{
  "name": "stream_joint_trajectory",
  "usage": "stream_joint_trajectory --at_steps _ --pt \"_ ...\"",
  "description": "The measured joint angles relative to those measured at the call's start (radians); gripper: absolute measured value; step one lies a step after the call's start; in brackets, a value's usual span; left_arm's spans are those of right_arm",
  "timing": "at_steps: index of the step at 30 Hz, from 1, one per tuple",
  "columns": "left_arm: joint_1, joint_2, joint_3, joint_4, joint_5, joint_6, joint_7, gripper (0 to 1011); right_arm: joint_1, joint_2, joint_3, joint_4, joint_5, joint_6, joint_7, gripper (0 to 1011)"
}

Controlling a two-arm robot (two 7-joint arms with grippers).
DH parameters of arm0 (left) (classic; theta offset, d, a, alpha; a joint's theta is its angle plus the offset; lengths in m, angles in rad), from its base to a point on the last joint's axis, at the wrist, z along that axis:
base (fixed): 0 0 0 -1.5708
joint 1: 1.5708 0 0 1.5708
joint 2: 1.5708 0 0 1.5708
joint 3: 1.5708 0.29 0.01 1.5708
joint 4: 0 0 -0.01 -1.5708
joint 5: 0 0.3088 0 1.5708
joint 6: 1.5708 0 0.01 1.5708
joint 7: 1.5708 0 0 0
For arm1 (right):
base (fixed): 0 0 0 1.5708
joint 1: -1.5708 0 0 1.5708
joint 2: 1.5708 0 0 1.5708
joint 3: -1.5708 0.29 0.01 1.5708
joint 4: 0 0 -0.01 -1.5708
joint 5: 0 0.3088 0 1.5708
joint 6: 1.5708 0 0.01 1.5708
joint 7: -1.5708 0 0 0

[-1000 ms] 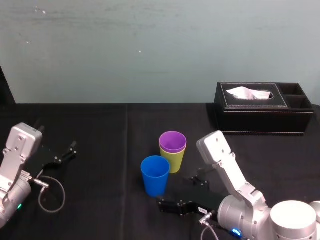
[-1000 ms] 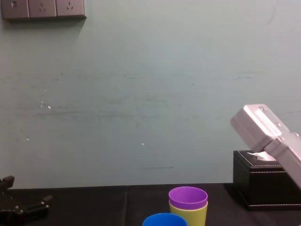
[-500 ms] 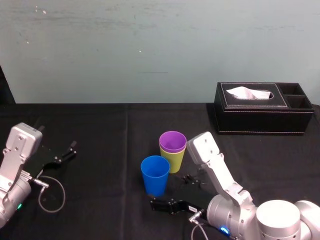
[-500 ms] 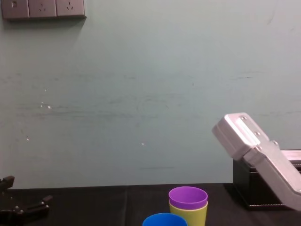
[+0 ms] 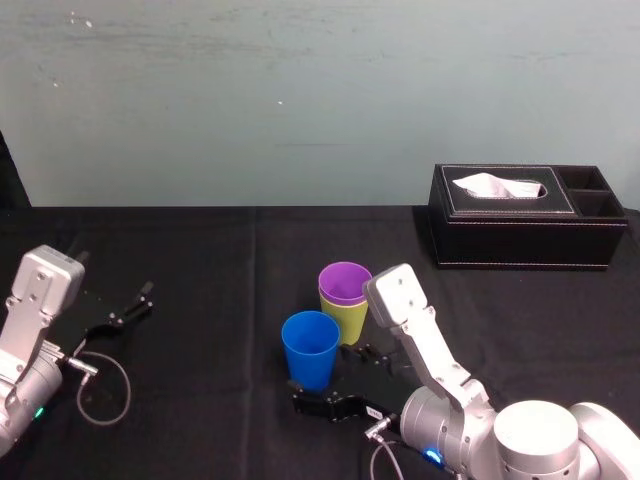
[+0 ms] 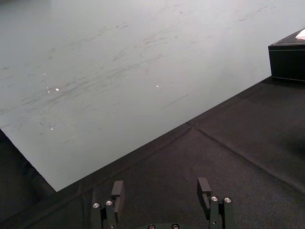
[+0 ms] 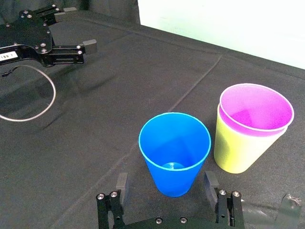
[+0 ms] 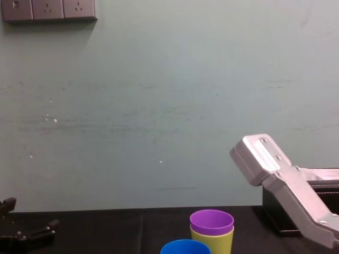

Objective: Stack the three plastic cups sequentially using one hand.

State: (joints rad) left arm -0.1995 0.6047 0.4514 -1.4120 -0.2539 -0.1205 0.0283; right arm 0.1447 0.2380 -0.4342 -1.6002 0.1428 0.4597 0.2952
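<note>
My right gripper (image 7: 165,183) now sits at the blue cup (image 5: 310,348), its fingers spread wide to either side of the cup's lower half, with a sliver of black tabletop (image 5: 200,260) showing between each fingertip and the plastic. A second ago it was short of the blue cup and off to that cup's right; since then the silver arm has swung in leftward, and in the chest view its grey link has also slid left. The cups have not moved: the blue cup stands upright and alone, and just beside it, behind and to its right, the purple cup (image 5: 346,283) sits nested inside the yellow-green cup (image 5: 350,322). Well to the blue cup's left, my left gripper (image 6: 162,191) hovers well above the cloth where it was, fingers spread. The black tissue box (image 5: 520,235) lies far behind and right of the blue cup.
</note>
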Motion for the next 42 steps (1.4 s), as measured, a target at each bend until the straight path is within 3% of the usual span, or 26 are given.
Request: stream_joint_trajectory --at_steps 19,42 --pt "0.000 0.000 0.000 0.000 0.000 0.000 0.000 1000 0.037 -0.046 0.001 0.072 -0.018 -0.024 -0.001 1000" --pt "0.000 0.000 0.000 0.000 0.000 0.000 0.000 1000 0.046 -0.066 0.008 0.101 -0.055 -0.037 -0.008 1000"
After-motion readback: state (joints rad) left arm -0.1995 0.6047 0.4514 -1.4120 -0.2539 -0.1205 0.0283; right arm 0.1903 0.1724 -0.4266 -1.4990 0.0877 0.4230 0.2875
